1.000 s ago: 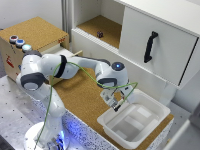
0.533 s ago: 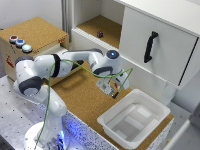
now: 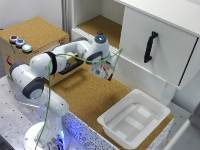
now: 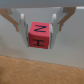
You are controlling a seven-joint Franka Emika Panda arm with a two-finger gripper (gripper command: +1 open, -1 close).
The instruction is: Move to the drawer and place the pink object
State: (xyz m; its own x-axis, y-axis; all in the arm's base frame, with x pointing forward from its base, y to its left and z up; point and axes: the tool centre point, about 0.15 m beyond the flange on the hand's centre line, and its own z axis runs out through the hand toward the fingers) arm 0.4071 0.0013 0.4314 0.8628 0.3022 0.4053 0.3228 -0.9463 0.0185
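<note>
Arm has swung from the tray (image 3: 134, 118) side toward the exterior view's left since 0.5 s ago; a sec ago it was over the tray's near-left corner, now the gripper (image 3: 103, 71) hangs over the cork floor (image 3: 87, 97), well to the right of the box (image 3: 31, 42) w/ the coloured buttons (image 3: 20, 43). Tray itself hasn't shifted, sits at the near right. White cabinet (image 3: 155, 42) w/ black handle (image 3: 150, 46) same as before, far right.

Wrist view: fingers (image 4: 19, 21) pinch the pink cube (image 4: 39, 36) from both sides; cube carries black markings and hangs above the cork, clear of it.

Drawer (image 3: 75, 62): on the box's side facing the cork floor, mostly hidden behind the arm; can't tell if it's pulled out. Cube is away from it, not in it.
</note>
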